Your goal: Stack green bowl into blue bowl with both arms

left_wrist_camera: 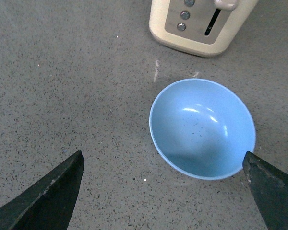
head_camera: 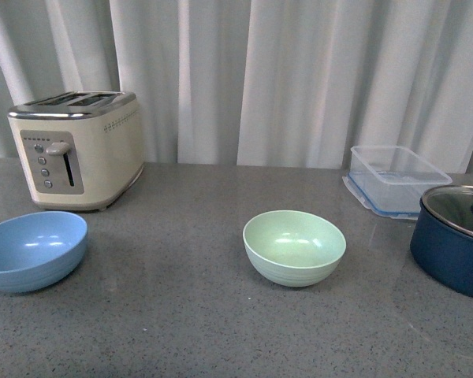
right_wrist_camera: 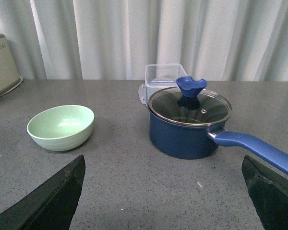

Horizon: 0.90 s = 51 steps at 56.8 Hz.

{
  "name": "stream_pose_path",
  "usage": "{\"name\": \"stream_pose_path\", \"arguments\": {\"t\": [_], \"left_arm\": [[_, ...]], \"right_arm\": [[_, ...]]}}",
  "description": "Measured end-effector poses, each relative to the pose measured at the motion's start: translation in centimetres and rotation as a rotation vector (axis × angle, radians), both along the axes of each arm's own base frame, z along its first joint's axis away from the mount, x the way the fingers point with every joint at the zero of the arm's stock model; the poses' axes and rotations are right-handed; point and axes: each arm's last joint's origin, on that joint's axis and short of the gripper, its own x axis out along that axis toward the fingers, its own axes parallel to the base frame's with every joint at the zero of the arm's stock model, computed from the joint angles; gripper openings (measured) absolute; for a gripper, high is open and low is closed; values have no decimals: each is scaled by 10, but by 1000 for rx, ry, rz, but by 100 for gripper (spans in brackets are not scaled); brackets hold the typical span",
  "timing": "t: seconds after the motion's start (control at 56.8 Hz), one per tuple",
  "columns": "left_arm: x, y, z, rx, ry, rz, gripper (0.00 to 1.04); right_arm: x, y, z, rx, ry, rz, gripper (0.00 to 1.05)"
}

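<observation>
**Two bowls apart on the worktop, both tools open**

In the front view the green bowl [head_camera: 294,246] stands upright just right of the frame's centre, on the grey speckled worktop [head_camera: 181,323]. The blue bowl [head_camera: 33,250] sits at the left edge of the frame, also upright, well apart from the green one. Both bowls hold nothing. A cream toaster [head_camera: 77,150] stands in the upper left of the frame, just behind the blue bowl. At the right edge there is a navy pot [head_camera: 455,244] with a glass lid [head_camera: 459,211]. A clear container [head_camera: 397,178] stands just behind the pot. A pale curtain [head_camera: 284,71] fills the top of the frame.

The left wrist view looks down on the blue bowl [left_wrist_camera: 202,128]. The left tool [left_wrist_camera: 163,157] is spread wide and grips nothing. The bowl lies between its two black fingers [left_wrist_camera: 50,199], closer to one of them, and the toaster [left_wrist_camera: 201,24] is just beyond the bowl.

In the right wrist view the right tool [right_wrist_camera: 163,162] is likewise spread wide and grips nothing. Beyond its fingers [right_wrist_camera: 55,199] the green bowl [right_wrist_camera: 61,127] rests beside the navy pot [right_wrist_camera: 185,134], the two near each other but not touching. The pot's blue handle [right_wrist_camera: 259,148] reaches out on the side away from the bowl.
</observation>
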Motion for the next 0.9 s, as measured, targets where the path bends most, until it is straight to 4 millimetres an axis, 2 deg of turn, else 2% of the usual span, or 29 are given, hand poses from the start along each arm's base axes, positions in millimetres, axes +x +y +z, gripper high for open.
{"name": "stream_pose_path", "arguments": {"t": [0.123,0.264,0.37,0.792,0.898], "left_arm": [[29,2,-11,-4,62,34,98],[53,2,-22,-16,111,58,98],[72,2,-38,-27,165,75,98],[100,5,-89,-103,275,111,98],[105,7,-93,-111,280,118,81]], "right_arm": [[0,0,0,0,0,0,95],[0,0,0,0,0,0,95],[0,0,0,0,0,0,95],[0,0,0,0,0,0,95],[0,0,0,0,0,0,95]]}}
